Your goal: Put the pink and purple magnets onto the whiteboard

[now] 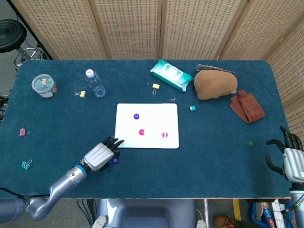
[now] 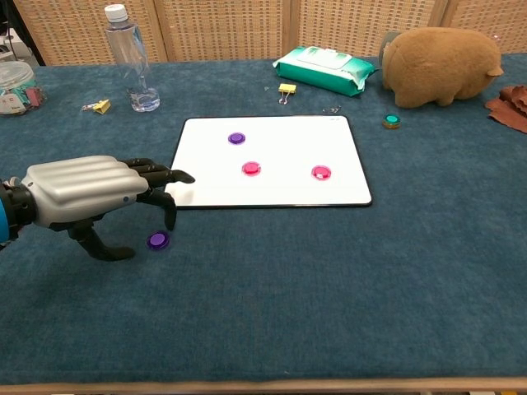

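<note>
The whiteboard (image 1: 156,140) (image 2: 272,193) lies flat mid-table. On it sit a purple magnet (image 1: 136,116) (image 2: 236,138) and two pink magnets (image 1: 141,132) (image 1: 164,135) (image 2: 251,169) (image 2: 321,172). A second purple magnet (image 1: 114,160) (image 2: 157,240) lies on the cloth just off the board's near-left corner. My left hand (image 1: 99,154) (image 2: 90,190) is low beside it, on its left, fingers spread, thumb down beside the magnet, holding nothing. My right hand (image 1: 291,160) is held open above the table near its right edge.
A water bottle (image 1: 95,83), a jar (image 1: 43,86), binder clips (image 1: 80,94) (image 1: 156,87), a wipes pack (image 1: 171,74), a brown plush (image 1: 214,84), a brown cloth (image 1: 247,107), a teal magnet (image 1: 192,108) and a dark green magnet (image 1: 249,143) are scattered around the board.
</note>
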Available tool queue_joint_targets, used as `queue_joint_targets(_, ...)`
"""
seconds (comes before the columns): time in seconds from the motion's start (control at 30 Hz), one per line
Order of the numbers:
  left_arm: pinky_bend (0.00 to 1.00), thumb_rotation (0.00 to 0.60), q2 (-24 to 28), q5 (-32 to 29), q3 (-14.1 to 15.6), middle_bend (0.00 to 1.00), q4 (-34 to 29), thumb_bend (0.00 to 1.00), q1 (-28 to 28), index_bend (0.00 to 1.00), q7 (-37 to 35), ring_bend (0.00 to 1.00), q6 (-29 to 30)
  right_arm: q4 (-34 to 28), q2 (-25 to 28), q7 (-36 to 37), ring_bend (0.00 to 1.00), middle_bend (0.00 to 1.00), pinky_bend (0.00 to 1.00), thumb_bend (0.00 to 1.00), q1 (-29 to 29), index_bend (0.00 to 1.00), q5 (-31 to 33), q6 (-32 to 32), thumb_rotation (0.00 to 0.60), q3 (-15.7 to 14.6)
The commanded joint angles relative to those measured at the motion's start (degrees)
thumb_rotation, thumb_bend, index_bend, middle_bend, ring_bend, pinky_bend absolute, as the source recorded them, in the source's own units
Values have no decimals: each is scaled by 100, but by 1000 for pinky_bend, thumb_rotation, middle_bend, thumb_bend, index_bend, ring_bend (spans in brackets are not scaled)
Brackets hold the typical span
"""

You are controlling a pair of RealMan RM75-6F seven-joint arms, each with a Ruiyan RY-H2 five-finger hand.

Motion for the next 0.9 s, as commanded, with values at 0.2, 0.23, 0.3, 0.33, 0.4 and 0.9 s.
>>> queue_joint_targets(0.2,0,600,-81,29,-22,0,20,300,8,382,81,0,-48,0,5,17,0,0,0,418,-6,359,-5,5,600,-2)
queue_joint_targets(0.23,0,600,-96,24,-30,0,23,300,9,383,88,0,-59,-1,9,24,0,0,0,418,-8,359,-6,8,600,-1)
queue_joint_targets(0.3,0,600,-119,25,-43,0,27,300,9,386,98,0,-72,-2,12,32,0,0,0,417,-12,359,-8,15,600,-1)
queue_joint_targets(0.33,0,600,-132,18,-53,0,30,301,7,394,106,0,-85,-4,14,36,0,0,0,417,-13,359,-10,19,600,1)
queue_joint_targets(0.4,0,600,-157,10,-71,0,35,304,3,415,113,0,-102,-6,17,45,0,0,0,417,-13,359,-12,19,600,1)
queue_joint_targets(0.9,0,600,-306,-97,-223,0,63,342,5,551,314,0,-101,7,29,95,0,0,0,417,-12,359,-9,1,600,4)
